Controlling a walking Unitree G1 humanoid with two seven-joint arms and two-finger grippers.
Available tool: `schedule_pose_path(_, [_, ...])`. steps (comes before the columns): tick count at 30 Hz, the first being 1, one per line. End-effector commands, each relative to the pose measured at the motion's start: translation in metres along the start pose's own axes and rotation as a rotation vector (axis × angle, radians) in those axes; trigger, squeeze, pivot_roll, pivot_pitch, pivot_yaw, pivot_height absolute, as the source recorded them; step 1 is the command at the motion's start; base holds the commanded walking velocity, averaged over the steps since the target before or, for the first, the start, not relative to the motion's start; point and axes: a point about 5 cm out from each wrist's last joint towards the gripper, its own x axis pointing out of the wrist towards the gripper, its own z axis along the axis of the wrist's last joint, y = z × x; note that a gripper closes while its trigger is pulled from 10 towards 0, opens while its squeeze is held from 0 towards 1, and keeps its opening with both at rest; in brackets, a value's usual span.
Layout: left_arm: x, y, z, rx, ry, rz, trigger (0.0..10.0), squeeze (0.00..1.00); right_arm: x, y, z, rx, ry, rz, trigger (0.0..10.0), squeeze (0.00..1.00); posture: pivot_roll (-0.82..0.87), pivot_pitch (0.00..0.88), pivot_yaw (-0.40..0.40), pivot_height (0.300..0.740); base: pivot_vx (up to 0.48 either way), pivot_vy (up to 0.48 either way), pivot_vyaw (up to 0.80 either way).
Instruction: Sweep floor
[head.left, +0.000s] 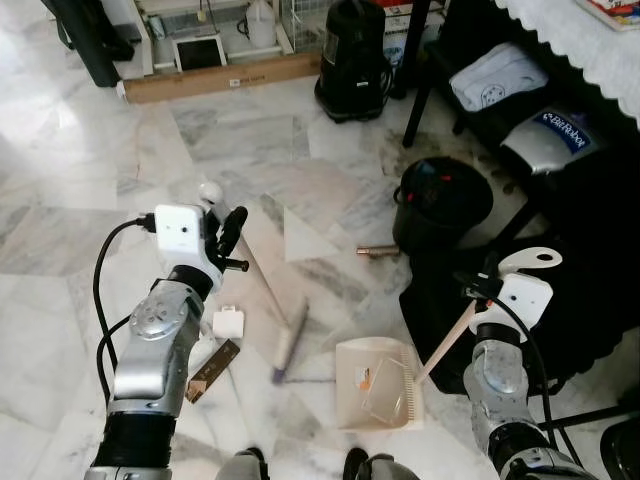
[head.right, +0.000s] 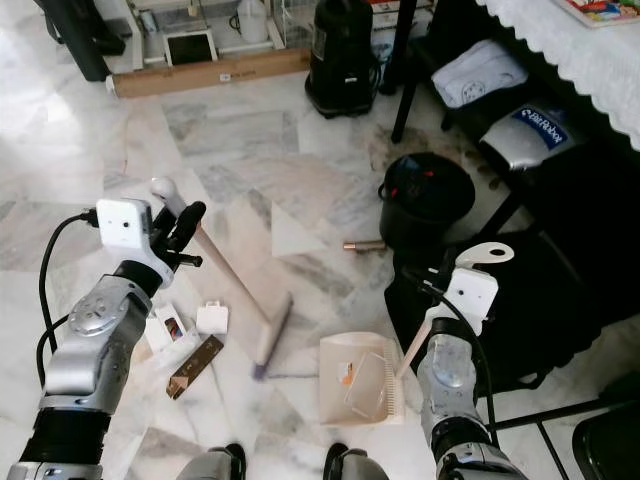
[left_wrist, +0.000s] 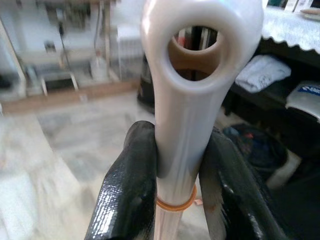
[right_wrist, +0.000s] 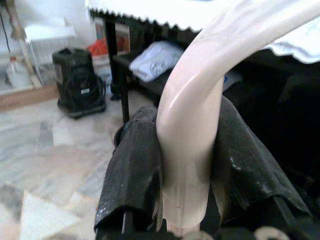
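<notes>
A pale broom slants across the marble floor, its brush head resting on the tiles. My left gripper is shut on the broom handle just below its looped end, raised at my left. A cream dustpan lies flat on the floor before my feet. Its long handle rises to the right, and my right gripper is shut on it near the hooked top. Litter lies by the brush: a small white box, a brown-and-gold wrapper and a brown tube.
A black bin stands right of centre, close to the dustpan. Behind it are a black table leg and a low shelf with bags. A black appliance and a long cardboard box sit at the back.
</notes>
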Motion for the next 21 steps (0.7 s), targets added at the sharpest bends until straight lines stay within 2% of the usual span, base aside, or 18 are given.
schedule_pose_path(1, [0.005, -0.01, 0.001, 0.039, -0.04, -0.03, 10.0, 0.0, 0.007, -0.004, 0.009, 0.039, -0.035, -0.033, 10.0, 0.0, 0.22, 0.058, -0.067, 0.74, 0.0, 0.0, 0.0])
schedule_pose_path(7, [0.009, -0.014, -0.01, 0.126, -0.046, -0.017, 10.0, 0.0, 0.009, -0.005, 0.014, 0.088, -0.061, -0.041, 10.0, 0.0, 0.21, 0.009, -0.066, 0.74, 0.0, 0.0, 0.0])
schedule_pose_path(14, [0.012, -0.005, -0.023, 0.166, -0.034, 0.038, 10.0, 0.0, 0.008, -0.004, 0.018, 0.147, -0.084, -0.061, 10.0, 0.0, 0.16, 0.0, -0.056, 0.74, 0.0, 0.0, 0.0])
schedule_pose_path(17, [0.012, -0.004, -0.03, 0.189, -0.022, 0.051, 10.0, 0.0, 0.006, -0.006, 0.018, 0.185, -0.082, -0.08, 10.0, 0.0, 0.15, 0.0, -0.047, 0.74, 0.0, 0.0, 0.0])
schedule_pose_path(21, [0.011, -0.006, -0.033, 0.192, -0.019, 0.05, 10.0, 0.0, 0.001, -0.008, 0.016, 0.184, -0.079, -0.086, 10.0, 0.0, 0.14, 0.0, -0.038, 0.74, 0.0, 0.0, 0.0])
